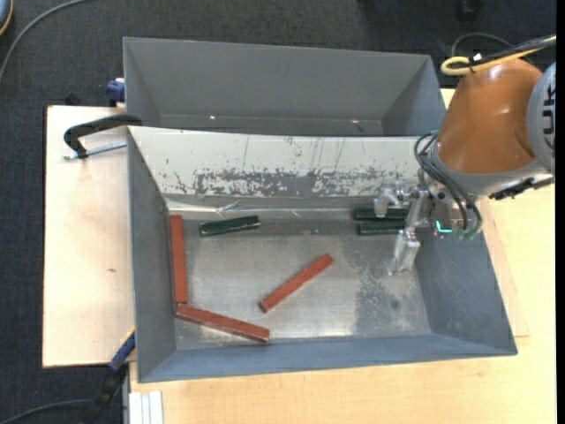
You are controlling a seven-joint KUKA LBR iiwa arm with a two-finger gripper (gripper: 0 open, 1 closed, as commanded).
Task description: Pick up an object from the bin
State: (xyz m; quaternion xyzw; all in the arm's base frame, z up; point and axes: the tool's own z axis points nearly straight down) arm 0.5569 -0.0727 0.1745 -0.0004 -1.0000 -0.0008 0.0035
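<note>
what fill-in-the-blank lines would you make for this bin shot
The bin holds ___ red sticks.
One red stick lies along the view's ___ wall.
Nearest the hand lies a dark ___ bar.
Missing: three; left; green.

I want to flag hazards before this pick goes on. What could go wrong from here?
1. The dark green stick lies along the foot of the back wall, right beside the gripper. With so little room behind it, it may get pushed rather than gripped.
2. The gripper hangs near the bin's sloping right wall, so a descent here might scrape it.
</note>
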